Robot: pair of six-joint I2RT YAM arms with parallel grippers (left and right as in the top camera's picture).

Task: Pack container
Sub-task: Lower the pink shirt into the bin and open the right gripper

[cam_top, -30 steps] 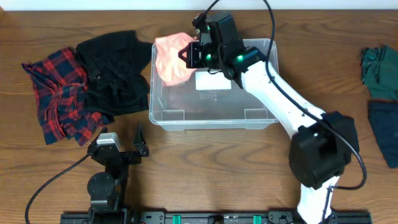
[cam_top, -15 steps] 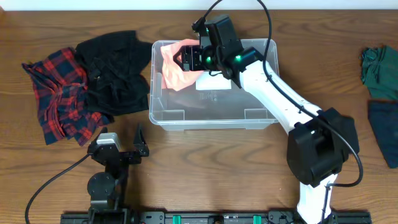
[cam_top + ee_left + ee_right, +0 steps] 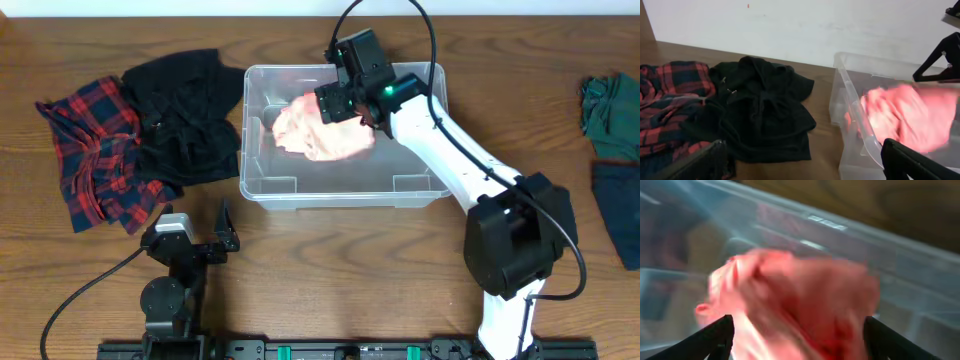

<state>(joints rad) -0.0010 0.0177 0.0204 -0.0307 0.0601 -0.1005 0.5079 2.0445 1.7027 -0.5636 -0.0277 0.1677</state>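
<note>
Clear container under right fingers (spread wide over pink garment inside), left fingers wide, apart.

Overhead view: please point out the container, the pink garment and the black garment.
container (image 3: 340, 190), overhead view, on its front rim.
pink garment (image 3: 325, 132), overhead view, middle of the crumpled cloth.
black garment (image 3: 185, 120), overhead view, middle of the cloth.

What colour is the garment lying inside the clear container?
The garment is plain salmon pink, with no pattern; the overhead view shows it best.
</note>
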